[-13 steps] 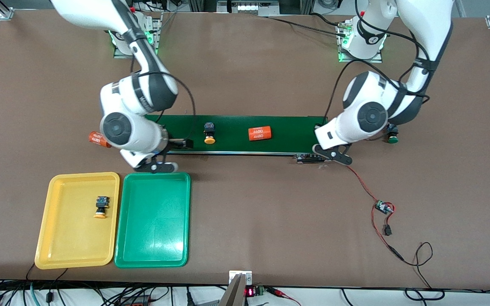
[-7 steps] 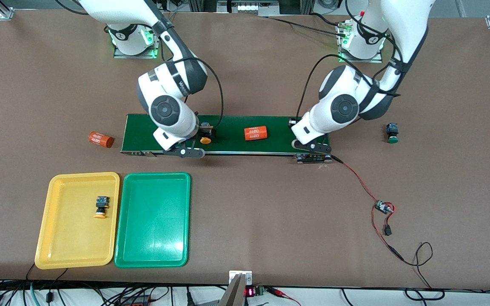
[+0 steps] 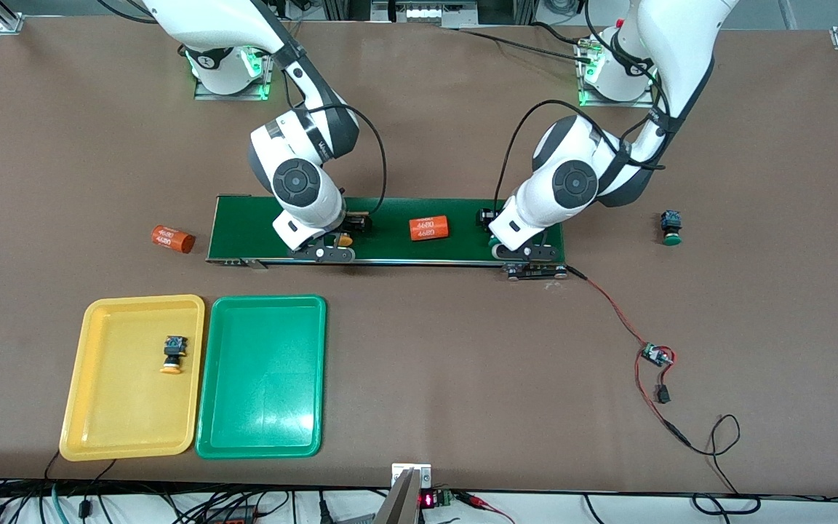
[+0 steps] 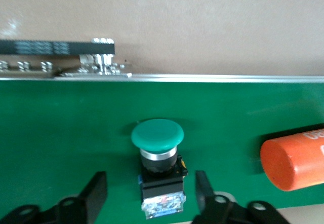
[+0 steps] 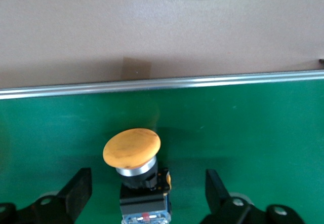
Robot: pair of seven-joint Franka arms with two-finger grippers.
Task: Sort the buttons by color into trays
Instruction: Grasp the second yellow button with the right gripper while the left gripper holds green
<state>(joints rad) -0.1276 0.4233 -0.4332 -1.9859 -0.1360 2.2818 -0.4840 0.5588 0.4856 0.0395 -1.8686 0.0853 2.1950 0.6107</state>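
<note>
Brown bench, seen from the high front camera, near to far. At 7 o'clock we have the yellow tray (image 3: pixel 121 415) with one yellow-capped button (image 3: pixel 172 354) lying in it. The green tray (image 3: pixel 259 378) sits just beside it and holds no button yet.

Mid-bench is the conveyor belt (image 3: pixel 463 244). An orange cylinder (image 3: pixel 428 228) lies on it between the two arms, and a second cylinder (image 3: pixel 172 239) lies on the bench off the belt's 9 o'clock end.

The right pincer (image 5: pixel 147 183) is low over the belt and released. Its fingers (image 5: pixel 81 186) straddle the yellow button (image 5: pixel 132 148) with a gap on each side. That button lies on its side with its long axis across the belt and its cap toward 6 o'clock. The jaw line runs along the belt, square to that axis.

The left pincer (image 4: pixel 149 183) has the same setup at the belt's 3 o'clock end. It is released, and the green button (image 4: pixel 157 138) has its body between the fingers with its cap pointing the same way.

We judge both are centred for a squeeze on the body, not the cap. The right arm is nearer the trays.

The last green button (image 3: pixel 671 228) lies on the bench at 3 o'clock, off the belt.
</note>
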